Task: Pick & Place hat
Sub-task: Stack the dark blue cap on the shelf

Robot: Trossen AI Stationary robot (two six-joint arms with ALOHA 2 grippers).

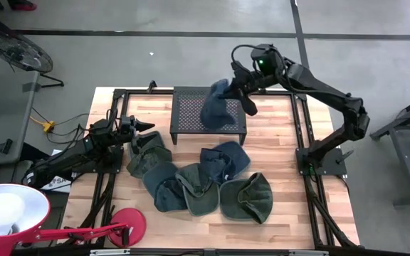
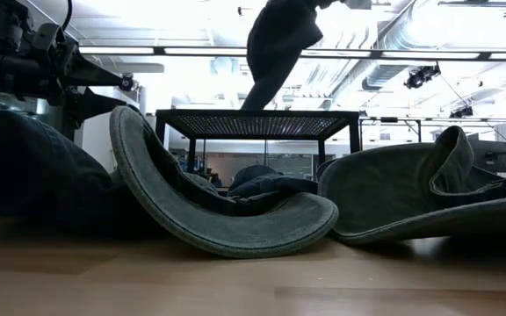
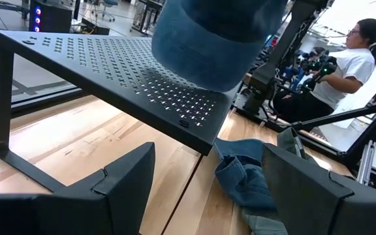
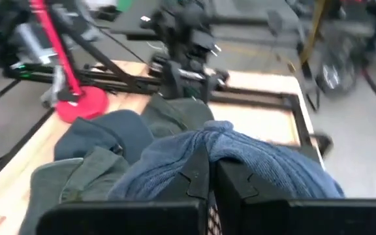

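Note:
A blue denim hat [image 1: 218, 105] hangs from my right gripper [image 1: 235, 87] over the black perforated stand [image 1: 191, 117] at the table's far middle. In the low view the hat [image 2: 278, 48] reaches down to the stand's top [image 2: 257, 123]. The right gripper [image 4: 211, 173] is shut on the hat's cloth. My left gripper [image 1: 146, 126] waits open at the table's left, level, pointing at the stand; its fingers [image 3: 119, 179] frame the stand [image 3: 109, 65] and the hat [image 3: 214, 39]. Several more hats [image 1: 205, 181] lie piled on the table. My right gripper pinches a bunched fold of the blue hat's cloth [image 4: 204, 147] between its two shut fingers, coming from the far right and slanting down. The hat hangs below the fingers, slack, with its lower end [image 2: 255, 105] at the stand's top.
Green and blue hats [image 2: 227, 219] lie in a heap across the table's middle and near side, one [image 1: 148, 153] just beside my left gripper. A red lamp base [image 1: 128, 226] and red lamp head [image 1: 2, 210] stand at the near left. A person [image 3: 344, 65] sits beyond the table.

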